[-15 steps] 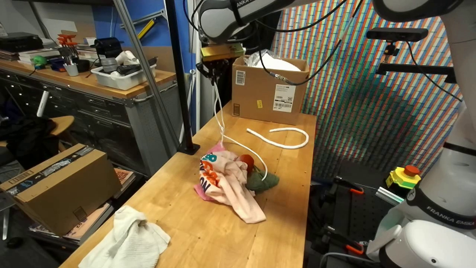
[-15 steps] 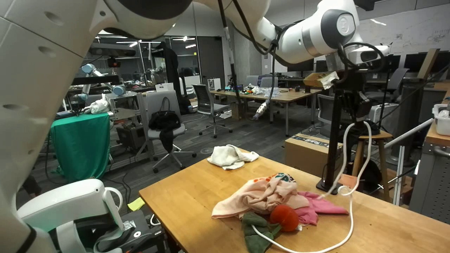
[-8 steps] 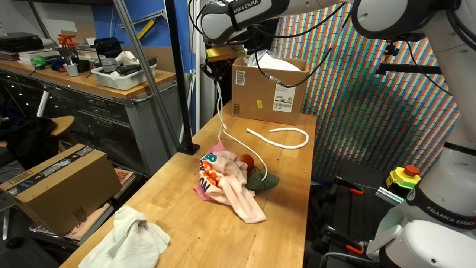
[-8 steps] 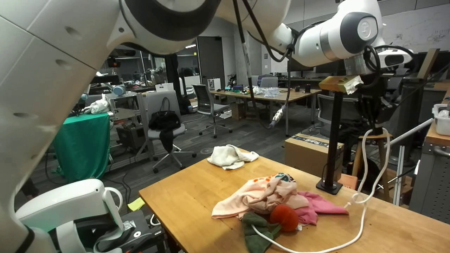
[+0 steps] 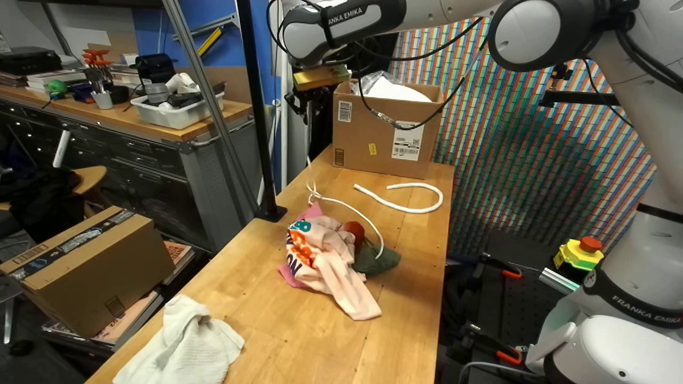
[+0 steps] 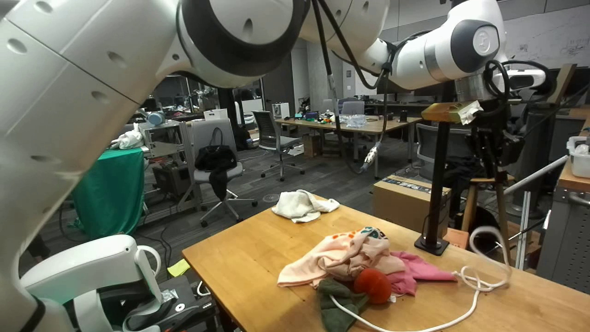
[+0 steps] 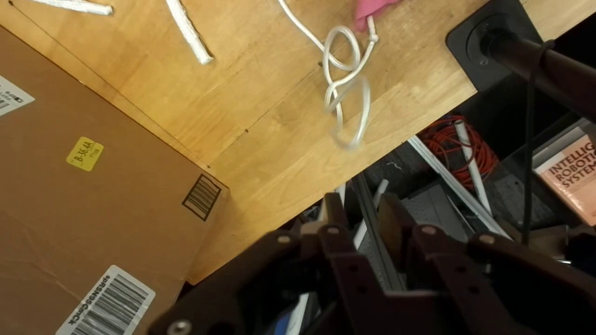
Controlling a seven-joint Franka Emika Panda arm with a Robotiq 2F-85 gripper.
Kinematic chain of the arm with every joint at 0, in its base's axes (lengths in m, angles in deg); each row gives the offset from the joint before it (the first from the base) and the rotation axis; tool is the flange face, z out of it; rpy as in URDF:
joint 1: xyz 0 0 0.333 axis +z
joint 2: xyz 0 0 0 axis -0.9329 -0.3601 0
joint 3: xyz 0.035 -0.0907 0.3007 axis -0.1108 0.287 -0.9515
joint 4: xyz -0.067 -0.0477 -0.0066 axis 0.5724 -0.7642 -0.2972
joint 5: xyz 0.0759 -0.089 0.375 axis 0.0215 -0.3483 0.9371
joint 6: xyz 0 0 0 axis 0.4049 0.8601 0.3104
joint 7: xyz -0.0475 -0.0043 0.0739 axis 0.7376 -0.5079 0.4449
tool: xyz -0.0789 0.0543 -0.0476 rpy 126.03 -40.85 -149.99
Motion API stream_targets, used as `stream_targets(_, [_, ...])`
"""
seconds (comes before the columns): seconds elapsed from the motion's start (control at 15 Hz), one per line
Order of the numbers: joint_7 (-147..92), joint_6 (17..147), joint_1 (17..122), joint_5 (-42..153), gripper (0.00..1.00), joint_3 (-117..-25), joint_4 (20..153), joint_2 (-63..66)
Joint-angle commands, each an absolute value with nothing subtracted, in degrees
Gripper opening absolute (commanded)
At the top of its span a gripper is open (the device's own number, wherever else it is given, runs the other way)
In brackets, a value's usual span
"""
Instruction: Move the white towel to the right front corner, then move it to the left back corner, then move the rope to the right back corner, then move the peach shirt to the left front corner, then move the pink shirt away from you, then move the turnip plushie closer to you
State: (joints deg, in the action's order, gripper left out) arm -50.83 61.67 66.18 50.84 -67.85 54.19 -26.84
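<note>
My gripper (image 7: 363,202) is open and empty, high past the table's edge, with a gap between its fingers. It also shows in an exterior view (image 6: 495,173). The thin white rope (image 7: 332,85) is below it, blurred, its upper loop in the air and the rest on the table and plushie. The pink shirt (image 6: 421,267) lies partly under the peach shirt (image 6: 341,253); a rope end touches its tip. The turnip plushie (image 6: 372,286), red with green leaves, lies against both shirts. The white towel (image 5: 184,346) lies crumpled at a table end.
A thicker white cord (image 5: 416,210) lies curved on the table. A large cardboard box (image 5: 387,138) stands at the table end near my gripper. A black post (image 6: 435,207) rises at the table's edge close to the arm.
My gripper has opened and let go of the rope, which has dropped into loops toward the table. Before that, the arm moved the rope away from the cloth pile, toward the box end.
</note>
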Motion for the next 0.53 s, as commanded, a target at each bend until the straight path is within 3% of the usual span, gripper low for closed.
stream_targets(0.0, [-47.99, 57.83, 66.12, 52.15, 0.59, -67.29, 49.7, -28.61])
stream_targets(0.33, [-44.34, 51.98, 66.44, 51.68, 0.96, -67.83, 50.98, -27.21])
stream_targets(0.47, [-42.38, 50.27, 67.42, 50.98, 1.0, -68.13, 52.9, -26.19])
